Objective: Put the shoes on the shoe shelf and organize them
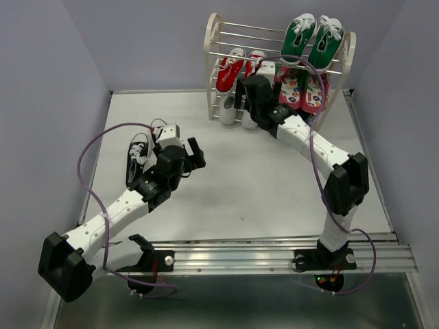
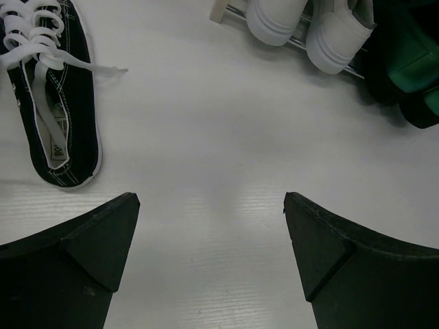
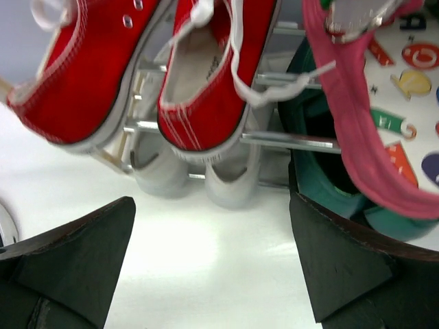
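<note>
— Left gripper (image 1: 191, 152), seen from the top camera: how does it stand?
— Jaws spread wide with nothing between them, over the table (image 1: 274, 185) left of centre. The right gripper (image 1: 252, 90) is equally wide and empty, right up at the front of the shoe shelf (image 1: 213, 62).
— And the shoes?
— A black sneaker (image 1: 138, 156) lies on the table just left of the left arm, which hides part of it. Its long axis runs near to far. On the shelf, the red sneakers (image 1: 232, 67) sit side by side on the middle tier at left, with the white sneakers (image 1: 228, 110) below them. The green sneakers (image 1: 299, 35) are on top at right, and the pink patterned shoes (image 1: 305, 92) are under those.
— Left wrist camera?
— The fingers (image 2: 82, 253) are far apart over bare table. The black sneaker is at upper left, heel toward the camera, toe running out of the top edge. The white pair's rounded ends show at the top; heel or toe, I cannot tell. The dark green boots (image 2: 411, 75) are beside them.
— Right wrist camera?
— Fingers wide, holding nothing. The red pair's heels face the camera and overhang the rods, toes pointing into the shelf. The white pair is on the tier below, with a pink shoe and the boots at right.
</note>
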{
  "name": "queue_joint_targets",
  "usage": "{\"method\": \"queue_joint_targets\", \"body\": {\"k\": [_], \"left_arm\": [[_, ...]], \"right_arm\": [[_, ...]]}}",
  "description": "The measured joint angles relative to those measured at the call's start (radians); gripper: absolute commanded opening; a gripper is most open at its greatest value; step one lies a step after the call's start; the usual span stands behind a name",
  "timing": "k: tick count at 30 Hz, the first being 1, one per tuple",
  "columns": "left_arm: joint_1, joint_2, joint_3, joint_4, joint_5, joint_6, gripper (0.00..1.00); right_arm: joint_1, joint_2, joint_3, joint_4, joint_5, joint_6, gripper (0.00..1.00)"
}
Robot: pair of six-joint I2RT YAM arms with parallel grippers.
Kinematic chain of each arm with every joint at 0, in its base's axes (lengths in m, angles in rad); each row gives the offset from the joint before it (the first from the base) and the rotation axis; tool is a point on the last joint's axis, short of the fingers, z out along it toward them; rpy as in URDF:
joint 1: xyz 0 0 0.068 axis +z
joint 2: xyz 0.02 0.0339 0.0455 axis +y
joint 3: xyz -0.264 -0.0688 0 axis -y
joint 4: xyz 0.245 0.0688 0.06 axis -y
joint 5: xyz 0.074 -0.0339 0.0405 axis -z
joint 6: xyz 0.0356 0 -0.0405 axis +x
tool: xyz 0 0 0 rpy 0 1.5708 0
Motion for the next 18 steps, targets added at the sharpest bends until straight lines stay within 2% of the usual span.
{"method": "queue_joint_targets", "body": {"k": [7,12,18], "left_arm": [[0.032,0.016,0.013,-0.109,-0.047,-0.085,0.99],[0.103,0.068,0.027,-0.219,-0.074,-0.161,0.99],[0.207,0.145,0.023,-0.188,-0.064,-0.168,0.99]], "right_arm": [[0.070,-0.201,-0.304,0.003,-0.063,0.027,1.00],[0.113,-0.368,-0.525,0.031,-0.151,0.048,1.00],[0.110,-0.438,-0.657,0.034,-0.171,0.039,1.00]]}}
